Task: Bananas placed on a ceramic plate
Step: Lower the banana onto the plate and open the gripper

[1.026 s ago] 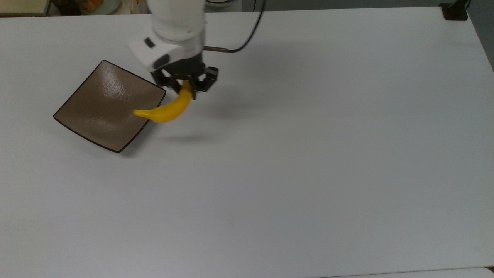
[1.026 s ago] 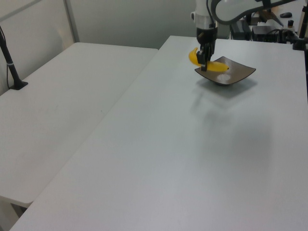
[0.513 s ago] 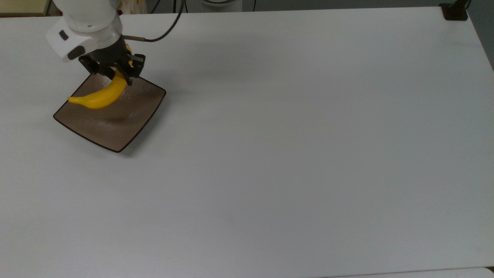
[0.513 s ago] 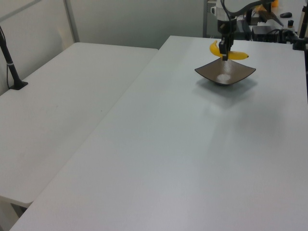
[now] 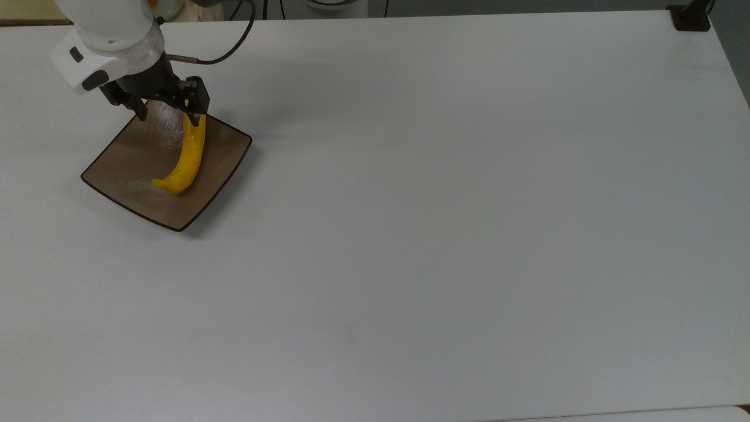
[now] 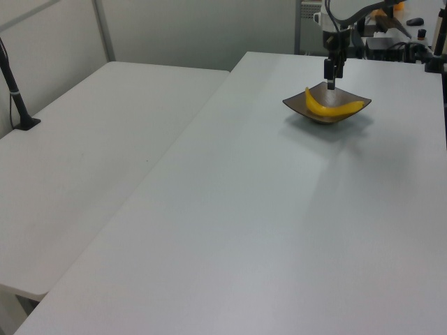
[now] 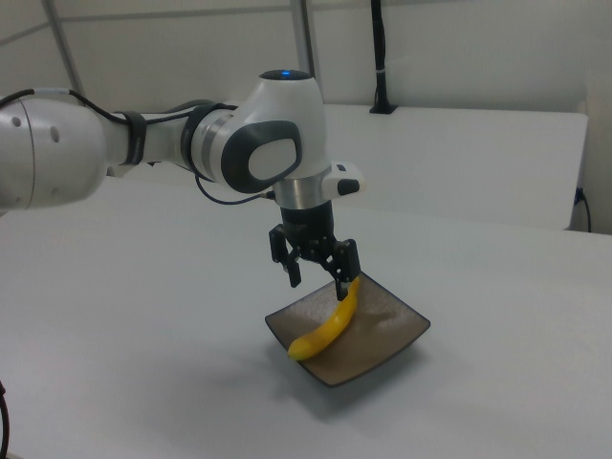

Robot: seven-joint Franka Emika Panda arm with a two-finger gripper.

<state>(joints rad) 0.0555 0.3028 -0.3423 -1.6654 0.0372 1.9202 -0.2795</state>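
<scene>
Looking below the pincer, you see its jaws apart and the banana lying inside the plate, clear of both fingers. Lifting sideways, I think, should not drag it out.

A robotics lab: bare white tables, plain partition walls, a clamped camera pole.

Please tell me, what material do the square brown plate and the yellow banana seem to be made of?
The square brown plate looks like glazed ceramic: glossy, with pale reflections and a thin dark rim. The curved yellow banana has smooth, even, spotless skin, so it may be plastic, though real fruit cannot be ruled out.
</scene>
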